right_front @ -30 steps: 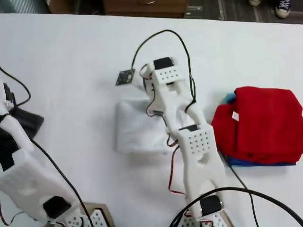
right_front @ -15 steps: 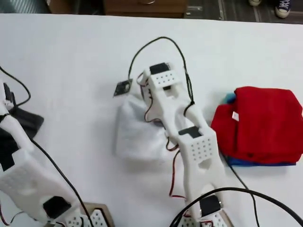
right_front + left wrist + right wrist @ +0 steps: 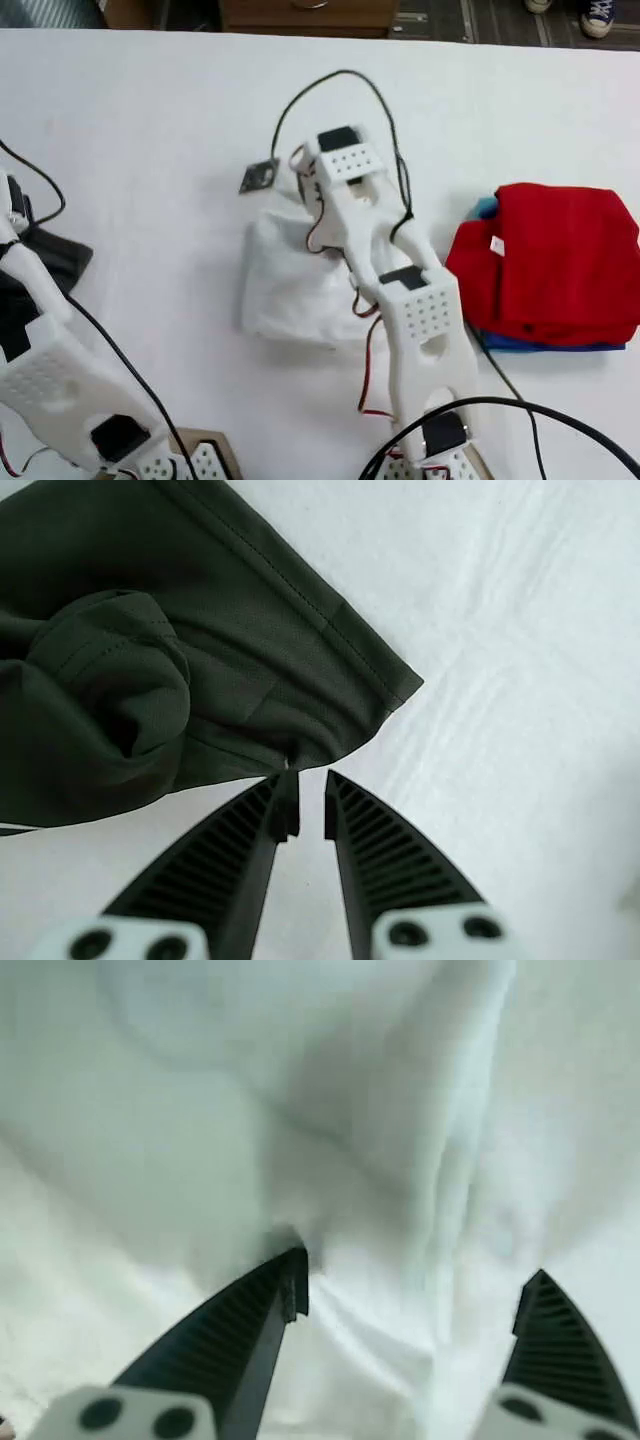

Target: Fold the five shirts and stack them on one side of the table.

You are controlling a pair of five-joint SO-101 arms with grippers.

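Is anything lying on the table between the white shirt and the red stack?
No object lies on the table between the white shirt and the red stack. Only the right arm hangs over that side of the shirt, and a thin black cable crosses the gap near the stack's lower corner.

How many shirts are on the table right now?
5: a white shirt mid-table, a dark green shirt at the left edge, a red shirt stacked on a teal shirt and a blue shirt at the right.
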